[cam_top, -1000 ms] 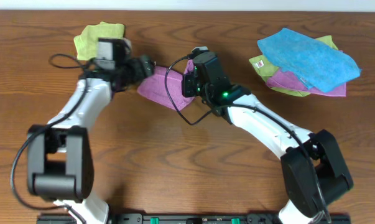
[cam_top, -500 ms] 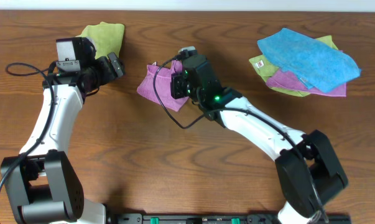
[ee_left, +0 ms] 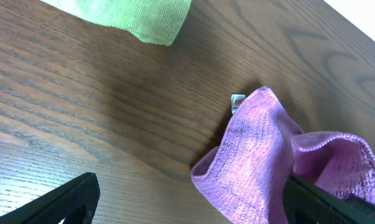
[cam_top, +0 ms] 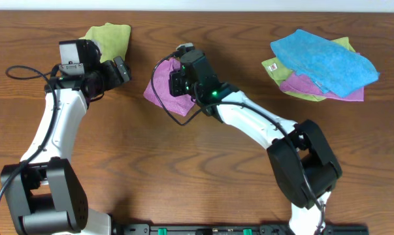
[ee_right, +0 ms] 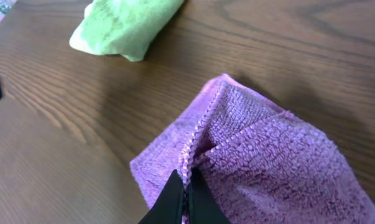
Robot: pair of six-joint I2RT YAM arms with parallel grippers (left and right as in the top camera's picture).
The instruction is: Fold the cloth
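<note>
The cloth point(cam_top: 159, 96) lies rumpled on the worktop point(cam_top: 183, 170), left of centre and toward the far edge, between the two arms. It is partly doubled over, with one layer lifted into a ridge. In the left wrist view a small tag point(ee_left: 238, 102) shows at its far corner.

The right pincer point(cam_top: 175, 83) sits over the cloth's right part. In the right wrist view its tips point(ee_right: 184, 198) are pressed together, pinching the stitched hem where the raised fold runs up into them. A black cable point(cam_top: 191, 121) from the right arm loops across the cloth and onto the wood beside it.

The left pincer point(cam_top: 125, 70) stands wide open just left of the cloth, not touching it. In its own camera the left finger shows against bare wood and the right one against the cloth.

A green cloth point(cam_top: 109, 35) lies bunched at the far edge, behind the left wrist. Well apart to the right is a pile: a blue cloth point(cam_top: 324, 57) on top, green and magenta layers point(cam_top: 314, 89) showing beneath it.
</note>
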